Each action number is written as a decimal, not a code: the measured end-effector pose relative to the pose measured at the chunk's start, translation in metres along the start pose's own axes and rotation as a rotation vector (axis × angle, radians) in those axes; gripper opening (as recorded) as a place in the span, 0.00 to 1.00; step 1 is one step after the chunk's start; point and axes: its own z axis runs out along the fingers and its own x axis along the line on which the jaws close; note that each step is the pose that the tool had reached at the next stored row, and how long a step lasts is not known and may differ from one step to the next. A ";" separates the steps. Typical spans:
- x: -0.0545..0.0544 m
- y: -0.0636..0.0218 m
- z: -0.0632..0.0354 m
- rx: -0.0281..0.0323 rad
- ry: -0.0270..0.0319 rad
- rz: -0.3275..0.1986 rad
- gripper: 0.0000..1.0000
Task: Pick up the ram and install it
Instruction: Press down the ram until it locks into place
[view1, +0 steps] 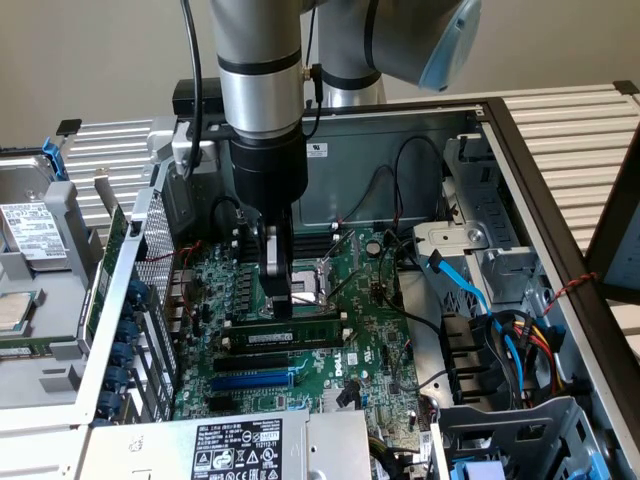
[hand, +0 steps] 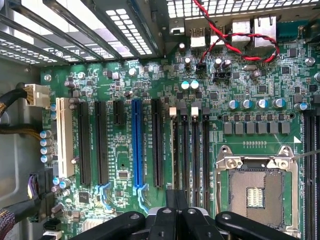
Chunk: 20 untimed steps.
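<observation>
gripper (view1: 279, 296) fingers closed together, empty, low over the motherboard (view1: 370, 340), ram (view1: 285, 332) seated flat in a slot just at 6 o'clock of the gripper, CPU socket (view1: 325, 275) at its 2 o'clock, blue slot (view1: 255, 380) further toward 6 o'clock

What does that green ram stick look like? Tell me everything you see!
The ram is a long, thin green board with a white label strip and dark chips. It stands on its long edge on the motherboard, among long black slots. The gripper, jaws shut, sits right at its top edge; I cannot tell if they touch.
</observation>
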 end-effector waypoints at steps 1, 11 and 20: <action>0.000 0.0000 0.0000 0.0000 0.0000 0.000 0.10; 0.000 -0.0016 0.0002 -0.0053 0.0002 -0.002 0.10; 0.000 -0.0022 0.0001 -0.0123 0.0008 -0.003 0.10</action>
